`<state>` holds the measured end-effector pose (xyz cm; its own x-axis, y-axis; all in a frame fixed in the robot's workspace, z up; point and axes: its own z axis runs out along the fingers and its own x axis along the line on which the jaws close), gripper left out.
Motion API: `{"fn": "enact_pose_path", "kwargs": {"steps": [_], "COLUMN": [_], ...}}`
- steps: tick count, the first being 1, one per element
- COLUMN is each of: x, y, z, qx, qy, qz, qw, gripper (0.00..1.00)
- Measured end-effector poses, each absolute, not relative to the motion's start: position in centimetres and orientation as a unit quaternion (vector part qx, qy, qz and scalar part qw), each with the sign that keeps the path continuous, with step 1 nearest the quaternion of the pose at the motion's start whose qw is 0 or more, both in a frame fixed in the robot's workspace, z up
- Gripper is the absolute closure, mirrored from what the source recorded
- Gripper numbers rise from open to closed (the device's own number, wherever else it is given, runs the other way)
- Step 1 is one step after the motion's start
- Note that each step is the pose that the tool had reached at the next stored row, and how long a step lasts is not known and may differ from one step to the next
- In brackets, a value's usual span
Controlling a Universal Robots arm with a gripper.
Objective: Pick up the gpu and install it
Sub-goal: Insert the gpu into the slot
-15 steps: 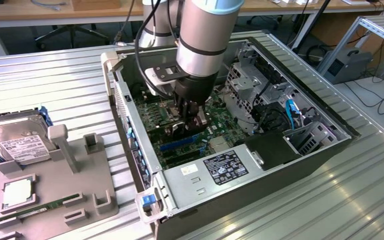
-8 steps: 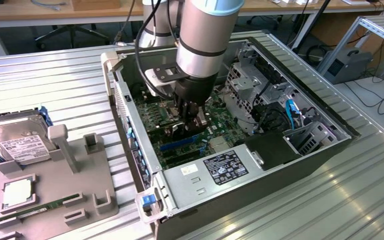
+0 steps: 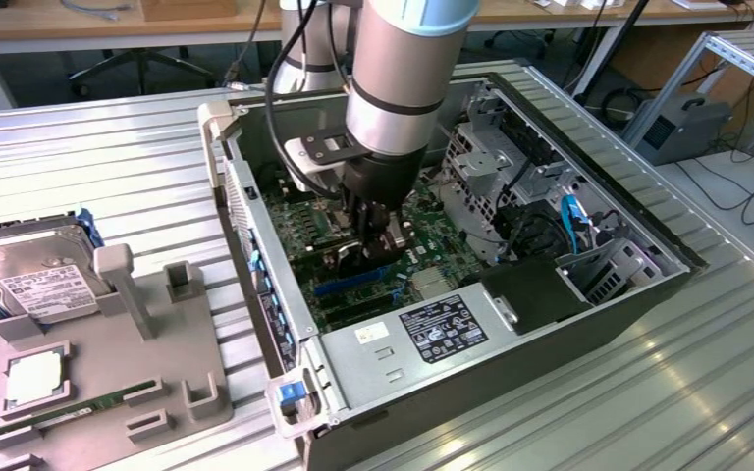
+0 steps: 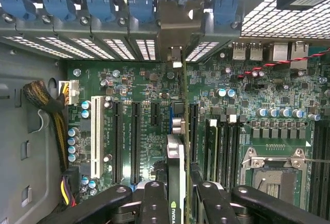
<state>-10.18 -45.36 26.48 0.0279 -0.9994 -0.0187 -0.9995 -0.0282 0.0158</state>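
My gripper (image 3: pixel 374 240) is deep inside the open computer case (image 3: pixel 482 343), low over the green motherboard (image 4: pixel 144 80). It is shut on the gpu (image 4: pixel 177 175), which shows edge-on between the two black fingers (image 4: pixel 154 203). The thin card stands upright and runs from the fingers to the case's rear wall, where its silver end bracket (image 4: pixel 175 28) lies against the slot openings. It sits along a blue expansion slot (image 4: pixel 171 118), between the black slots (image 4: pixel 135 141) and the RAM slots (image 4: pixel 227 147). How deep it sits in the slot cannot be told.
A white slot (image 4: pixel 95 136) and a cable bundle (image 4: pixel 49 105) lie to one side, and the open CPU socket (image 4: pixel 273 170) to the other. At the exterior view's left, a grey holder (image 3: pixel 154 392) carries a hard drive (image 3: pixel 36 280), a CPU (image 3: pixel 34 378) and a RAM stick (image 3: pixel 82 405).
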Motion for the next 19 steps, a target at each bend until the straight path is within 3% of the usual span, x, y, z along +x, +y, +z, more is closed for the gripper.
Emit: {"fn": "enact_pose_path", "kwargs": {"steps": [19], "x": [-10.08], "y": [-45.37], "z": [26.35], "qx": [-0.716], "qy": [0.698], "qz": [0.011], "qw": [-0.001], "gripper": [0.73]}}
